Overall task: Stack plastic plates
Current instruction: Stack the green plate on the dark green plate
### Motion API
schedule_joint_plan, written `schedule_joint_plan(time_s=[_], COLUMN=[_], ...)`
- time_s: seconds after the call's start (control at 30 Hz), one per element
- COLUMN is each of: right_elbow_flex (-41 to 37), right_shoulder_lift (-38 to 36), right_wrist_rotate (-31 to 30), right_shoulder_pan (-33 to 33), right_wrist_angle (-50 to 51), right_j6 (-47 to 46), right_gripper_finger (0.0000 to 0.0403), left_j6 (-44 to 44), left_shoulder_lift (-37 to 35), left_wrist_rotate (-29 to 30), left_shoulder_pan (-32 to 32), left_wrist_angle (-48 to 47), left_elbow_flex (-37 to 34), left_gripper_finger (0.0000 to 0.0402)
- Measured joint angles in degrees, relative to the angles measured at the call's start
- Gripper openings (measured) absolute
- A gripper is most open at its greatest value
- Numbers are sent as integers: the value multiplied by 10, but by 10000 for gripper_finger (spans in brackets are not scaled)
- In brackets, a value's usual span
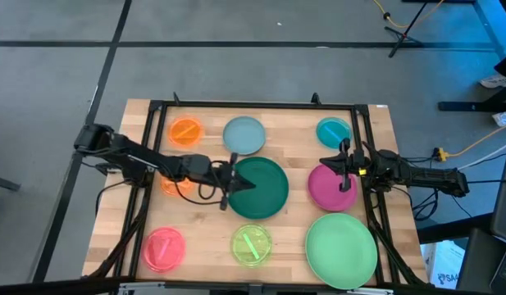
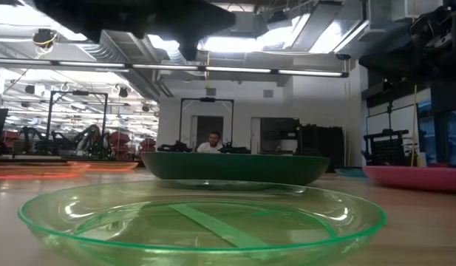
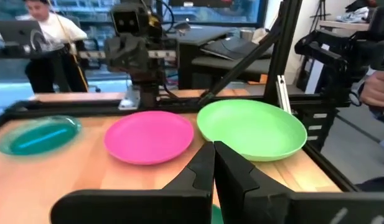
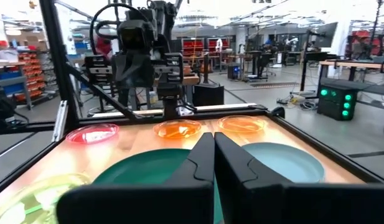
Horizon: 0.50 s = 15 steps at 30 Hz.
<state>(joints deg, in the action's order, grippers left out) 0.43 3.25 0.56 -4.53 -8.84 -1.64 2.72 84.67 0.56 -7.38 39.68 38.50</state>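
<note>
Nine plastic plates lie flat on the wooden table: orange point(image 1: 185, 131), pale blue point(image 1: 243, 135) and teal point(image 1: 334, 131) at the far side, dark green point(image 1: 265, 190) and magenta point(image 1: 328, 190) in the middle, pink point(image 1: 163, 248), lime point(image 1: 252, 244) and light green point(image 1: 341, 250) at the near side. A second orange plate point(image 1: 170, 187) shows partly under the left arm. My left gripper point(image 1: 243, 184) is shut and hovers over the dark green plate's left part. My right gripper point(image 1: 339, 174) is shut above the magenta plate's far edge.
A black metal frame point(image 1: 253, 105) runs around the table's edges. In the low view the lime plate point(image 2: 202, 214) is nearest, with the dark green plate point(image 2: 235, 168) behind it. A person point(image 2: 211, 142) sits in the room beyond the table.
</note>
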Motion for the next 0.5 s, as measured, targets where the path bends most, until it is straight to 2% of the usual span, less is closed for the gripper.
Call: schedule_joint_plan(time_s=[0.27, 0.5], right_elbow_flex=[0, 0], right_shoulder_lift=[1, 4], right_wrist_rotate=[4, -1], right_shoulder_pan=[0, 0], right_wrist_angle=[13, 14], right_j6=[1, 1], right_gripper_finger=[1, 1], left_j6=[44, 81], left_shoulder_lift=[100, 188], left_wrist_rotate=[2, 0], left_shoulder_pan=[-2, -2], left_wrist_angle=[-2, -78], left_elbow_flex=[100, 223], left_gripper_finger=[15, 98])
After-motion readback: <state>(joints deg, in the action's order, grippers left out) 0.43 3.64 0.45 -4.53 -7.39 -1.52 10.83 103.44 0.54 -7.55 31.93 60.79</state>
